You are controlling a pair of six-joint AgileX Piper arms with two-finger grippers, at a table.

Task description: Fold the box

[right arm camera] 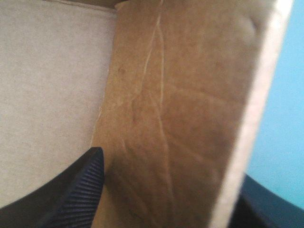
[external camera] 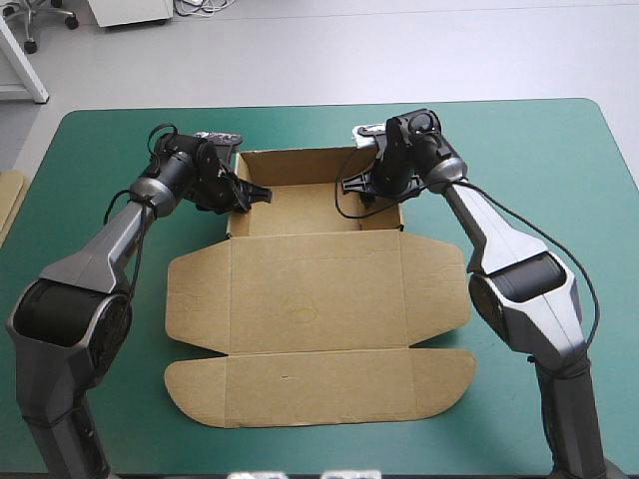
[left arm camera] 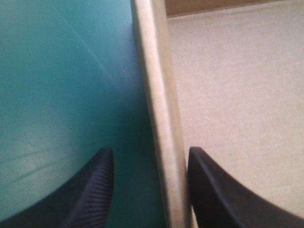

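The brown box (external camera: 310,299) lies in the middle of the teal-green table. Its far part forms an open tray with raised walls; the lid and side flaps lie flat toward the near edge. My left gripper (external camera: 256,196) straddles the tray's left wall (left arm camera: 164,118), open, one finger on the outside over the cover and the other inside against the board. On the opposite side, my right gripper (external camera: 361,187) stands open astride the right wall (right arm camera: 180,109), which leans between its fingers.
An edge of more brown board (external camera: 8,205) shows at the table's left edge. Bare teal-green cover (external camera: 559,170) lies to the right of the box and along the far edge behind the tray.
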